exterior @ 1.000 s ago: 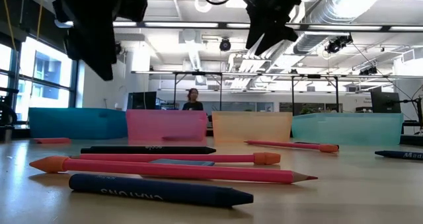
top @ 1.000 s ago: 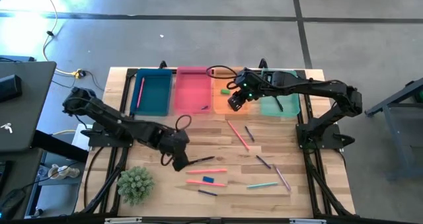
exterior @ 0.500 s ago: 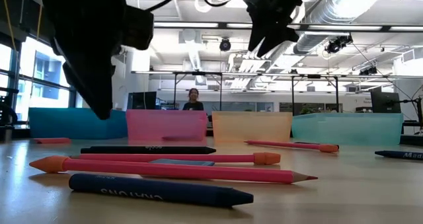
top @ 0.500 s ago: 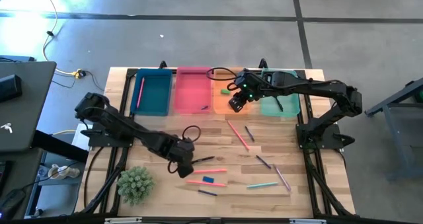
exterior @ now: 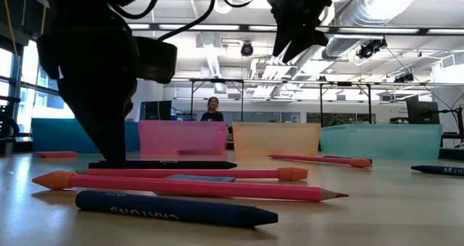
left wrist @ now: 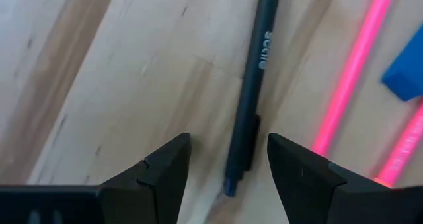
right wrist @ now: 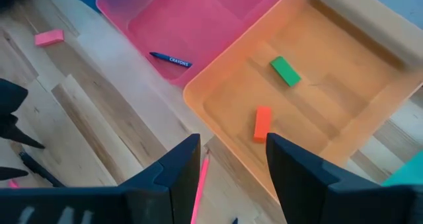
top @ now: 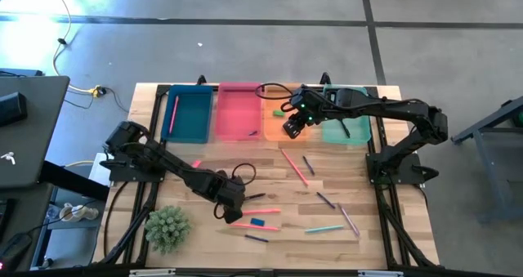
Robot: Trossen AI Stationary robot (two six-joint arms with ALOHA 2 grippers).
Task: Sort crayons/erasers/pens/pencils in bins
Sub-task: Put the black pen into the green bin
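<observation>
A black pen (left wrist: 254, 85) lies flat on the wooden table, also visible as the black pen (top: 253, 197). My left gripper (left wrist: 228, 161) is low over the pen's near end, open, one finger on each side and touching nothing. In the low view my left gripper (exterior: 109, 148) reaches almost down to the table. My right gripper (right wrist: 231, 151) hangs open and empty above the near wall of the orange bin (right wrist: 344, 118). That bin holds a green eraser (right wrist: 285, 71) and an orange-red eraser (right wrist: 262, 123). A blue crayon (right wrist: 170, 59) lies in the pink bin (right wrist: 198, 19).
Pink pencils (top: 260, 212), a blue eraser (top: 257, 222) and a dark crayon (exterior: 174, 208) lie just beside the pen. A pink eraser (top: 196, 163) and more sticks (top: 294, 167) are scattered mid-table. A small plant (top: 167, 226) stands near left. The blue bin (top: 188, 113) and teal bin (top: 347, 118) flank the row.
My left gripper has come down toward the table and moved a little toward its right and near edges, ending over the black pen's end, still open. The pen and my right arm have kept still.
</observation>
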